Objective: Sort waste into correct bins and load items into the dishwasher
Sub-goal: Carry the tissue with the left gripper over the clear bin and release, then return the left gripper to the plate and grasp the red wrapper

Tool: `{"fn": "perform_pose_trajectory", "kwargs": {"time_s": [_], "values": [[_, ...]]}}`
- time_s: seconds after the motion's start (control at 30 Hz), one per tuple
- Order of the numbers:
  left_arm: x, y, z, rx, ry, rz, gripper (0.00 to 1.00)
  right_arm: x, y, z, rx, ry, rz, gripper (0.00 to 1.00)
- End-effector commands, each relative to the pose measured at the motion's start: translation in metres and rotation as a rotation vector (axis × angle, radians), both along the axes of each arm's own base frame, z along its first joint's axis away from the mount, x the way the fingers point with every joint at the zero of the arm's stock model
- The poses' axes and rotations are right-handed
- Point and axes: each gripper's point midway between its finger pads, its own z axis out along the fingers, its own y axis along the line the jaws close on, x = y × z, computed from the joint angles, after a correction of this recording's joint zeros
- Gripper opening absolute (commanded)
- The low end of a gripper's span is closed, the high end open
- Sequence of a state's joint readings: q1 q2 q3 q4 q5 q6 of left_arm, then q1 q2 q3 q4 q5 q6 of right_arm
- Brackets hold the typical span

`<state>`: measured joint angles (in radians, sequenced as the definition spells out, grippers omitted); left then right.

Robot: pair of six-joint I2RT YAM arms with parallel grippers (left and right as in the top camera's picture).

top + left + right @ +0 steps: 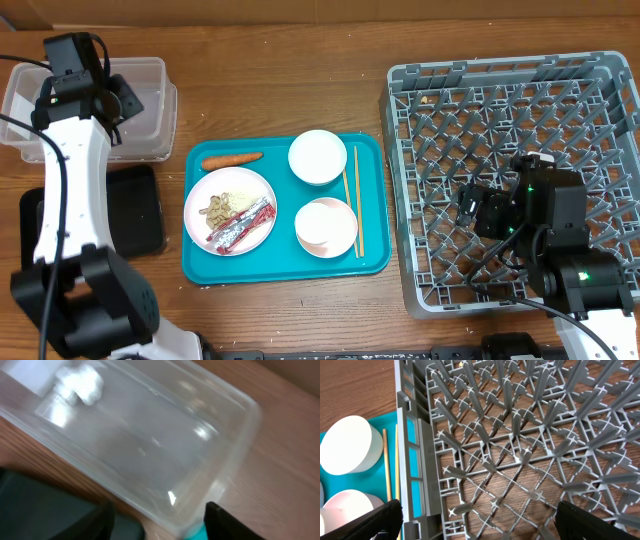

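Progress: early, at a guess; one piece of waste binned, nothing racked.
Right gripper [480,525]: spread wide, holding nothing, low over the near-left part of the dish rack [500,110].
Dish rack: grey, pegs bare where visible.
Black tray [140,210]: left on the surface [300,80], nothing seen in it.
Teal tray [285,255]: between black tray and rack.
Plate [258,190]: on the teal tray, bearing food scraps [218,208] and red wrapper [245,225].
Bowls: one nearer [325,225], one farther [317,157]; chopsticks [353,200] just right of them.
Carrot [232,159]: just beyond the plate.
Cup: not made out.
Clear tub [150,75]: far left, paper ball [80,382] inside.
Left gripper [165,522]: parted, holding nothing, above the tub.
Remaining: wrapper, carrot, scraps to bin; all dishes to rack.
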<state>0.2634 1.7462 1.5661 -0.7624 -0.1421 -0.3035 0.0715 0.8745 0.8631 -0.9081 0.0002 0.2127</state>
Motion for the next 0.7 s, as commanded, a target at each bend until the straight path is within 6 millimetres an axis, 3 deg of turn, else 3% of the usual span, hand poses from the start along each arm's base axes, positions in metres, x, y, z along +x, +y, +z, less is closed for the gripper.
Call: {"fn": "perform_pose_trajectory", "kwargs": {"time_s": [0.0, 0.13, 0.37, 0.47, 0.67], "values": [[-0.009, -0.082, 0.045, -0.193, -0.078, -0.267, 0.65, 0.003, 0.000, 0.011, 0.002, -0.030, -0.001, 1.00], [-0.046, -0.136, 0.018, -0.303, 0.115, -0.407, 0.72, 0.003, 0.000, 0.010, 0.001, -0.029, -0.001, 1.00], [-0.110, -0.194, -0.042, -0.296, 0.477, -0.699, 0.83, 0.003, 0.000, 0.010, 0.002, -0.029, -0.001, 1.00], [-0.134, -0.205, -0.076, -0.231, 0.626, -0.751, 0.84, 0.003, 0.000, 0.010, 0.002, -0.029, -0.001, 1.00], [-0.151, -0.203, -0.111, -0.149, 0.741, -0.766, 0.84, 0.003, 0.000, 0.010, 0.002, -0.029, -0.001, 1.00]]}}
